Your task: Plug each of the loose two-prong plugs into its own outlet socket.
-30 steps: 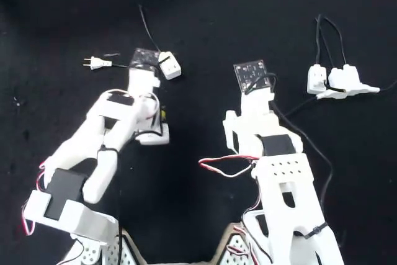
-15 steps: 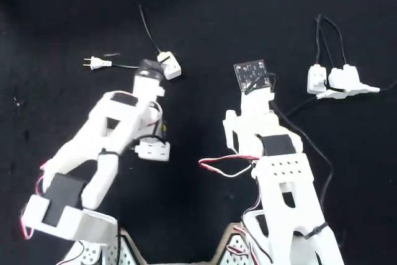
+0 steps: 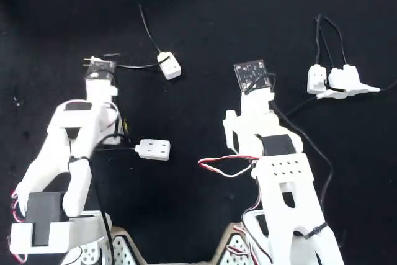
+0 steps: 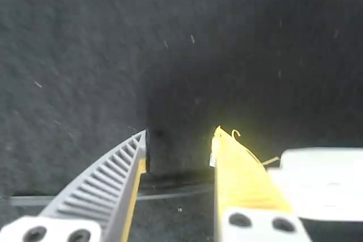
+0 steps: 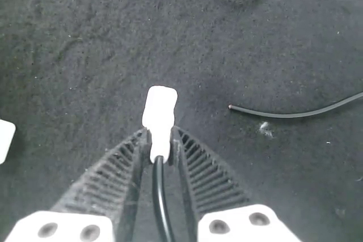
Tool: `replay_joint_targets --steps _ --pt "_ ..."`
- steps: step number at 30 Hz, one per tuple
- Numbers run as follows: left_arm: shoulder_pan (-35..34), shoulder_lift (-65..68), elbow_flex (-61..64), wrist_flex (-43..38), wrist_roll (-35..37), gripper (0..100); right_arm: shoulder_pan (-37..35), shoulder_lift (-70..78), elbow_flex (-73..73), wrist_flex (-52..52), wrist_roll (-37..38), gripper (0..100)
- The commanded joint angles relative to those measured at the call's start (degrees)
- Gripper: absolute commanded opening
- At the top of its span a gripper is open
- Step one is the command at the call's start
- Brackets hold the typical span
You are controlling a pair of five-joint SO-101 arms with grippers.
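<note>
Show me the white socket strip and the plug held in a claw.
white socket strip [image 3: 152, 149], high view, middle of its top face.
white plug [image 5: 159, 109], right wrist view, its exposed front end.

We see a bench [image 3: 205, 23] covered in black cloth. On it, left of centre, lies a white outlet socket [image 3: 154, 149]. Farther back sits a second socket [image 3: 169, 66] with a black cord [image 3: 147, 29]. A two-prong plug [image 3: 89, 62] lies at far left. A cluster of white sockets [image 3: 335, 80] rests at right.

Even overhead light; matte black cloth [image 3: 205, 23]; soft dark shadow beneath left claw [image 4: 178, 140].
</note>
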Motion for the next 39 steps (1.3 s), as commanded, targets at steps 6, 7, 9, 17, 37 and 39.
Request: replay_joint_targets --steps 6,7,9,17,37,39 --pt "5.93 -10.11 4.53 7.56 -0.7 19 -1.23 -2.33 -0.31 -1.49 -0.18 1.1" --pt "6.46 -12.04 5.05 8.62 -0.7 19 -1.23 -2.33 -0.31 -1.49 -0.18 1.1" --pt "7.6 -15.65 6.11 10.37 -0.7 19 -1.23 -2.33 -0.31 -1.49 -0.18 1.1" --pt "9.1 -26.2 11.65 11.43 -0.97 19 -1.23 -2.33 -0.22 -1.49 -0.18 1.1" --pt "-10.15 -27.96 17.19 6.15 -0.62 19 -20.13 1.27 -17.45 17.93 5.8 1.1" --pt "-11.12 -27.96 18.24 4.04 -0.53 19 -21.45 5.58 -20.97 20.31 6.15 1.1"
